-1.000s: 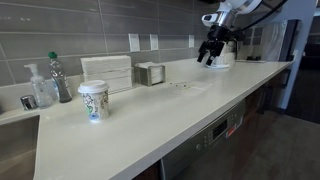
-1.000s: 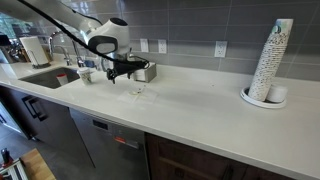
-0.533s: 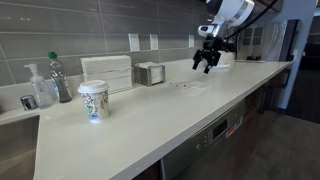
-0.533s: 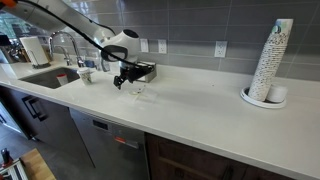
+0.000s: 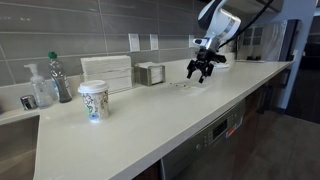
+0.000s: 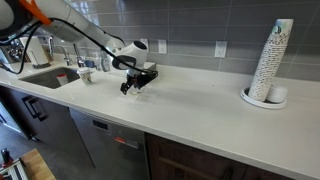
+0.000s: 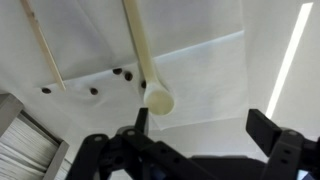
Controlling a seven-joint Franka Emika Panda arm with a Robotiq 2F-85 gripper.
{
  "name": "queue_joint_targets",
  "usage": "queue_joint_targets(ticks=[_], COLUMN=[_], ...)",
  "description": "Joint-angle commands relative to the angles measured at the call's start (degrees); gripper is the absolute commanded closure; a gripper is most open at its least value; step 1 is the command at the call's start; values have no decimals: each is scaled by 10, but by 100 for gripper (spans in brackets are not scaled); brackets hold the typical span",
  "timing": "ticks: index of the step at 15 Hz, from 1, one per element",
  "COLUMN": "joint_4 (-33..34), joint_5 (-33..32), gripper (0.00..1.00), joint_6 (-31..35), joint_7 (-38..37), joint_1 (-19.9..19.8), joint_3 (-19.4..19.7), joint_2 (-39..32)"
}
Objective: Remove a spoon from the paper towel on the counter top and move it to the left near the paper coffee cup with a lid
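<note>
The claw [image 7: 198, 130] is seen with its jaws spread wide and nothing between them, held low over the paper towel [image 7: 205, 80]. The reach for the spoon is judged to be the step in hand, with no grasp yet made. Just ahead of the claw, off its centre line and nearer one jaw, the spoon [image 7: 141, 50] lies flat on the towel, its rounded bowl end closest and its handle running away. Small dark bits [image 7: 120, 72] are scattered beside the bowl, and a thinner wooden stirrer [image 7: 42, 45] lies further out on the same side. For the next move, the jaws would need to be shifted sideways until the slender spoon is straddled, lowered almost onto the towel, and closed gently. A slip or a pinched towel is thought likely with so thin and flat a thing. Beyond the towel, the off-white bench [image 5: 150, 125] is seen to be long and smooth, with a squared front edge. Well away from the claw along it, toward the sink, the lidded paper coffee cup [image 5: 93, 101] stands upright, so a long carry is expected. Behind the cup, a ribbed stack of folded towels [image 5: 107, 71] and a plastic bottle [image 5: 60, 78] are set against a grey tiled wall [image 5: 90, 25]. A tall stack of white cups [image 6: 272, 60] stands far off on the claw's opposite side.
</note>
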State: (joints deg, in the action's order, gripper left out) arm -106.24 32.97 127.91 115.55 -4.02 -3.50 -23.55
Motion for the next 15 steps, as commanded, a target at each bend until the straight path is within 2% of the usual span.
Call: queue_joint_targets(ticks=[1, 4, 5, 6, 8, 9, 13, 14, 15], joint_4=[40, 61, 67, 75, 85, 90, 112, 117, 121], joint_5=[-2, -9, -7, -9, -11, -12, -17, -18, -20], gripper=[0, 0, 6, 17, 24, 34, 50, 49, 56], joint_6=[-13, -15, -21, -22, -24, -25, -46, -53, -55], joint_7=[22, 10, 10, 9, 8, 7, 2, 0, -2], joint_1=[-26, -33, -37, -39, -41, -43, -47, -48, -47], joint_3=[-20, -23, -25, -26, -29, -30, -34, -34, -34], joint_2=[-40, -60, -66, -72, -81, -86, -101, -105, -109])
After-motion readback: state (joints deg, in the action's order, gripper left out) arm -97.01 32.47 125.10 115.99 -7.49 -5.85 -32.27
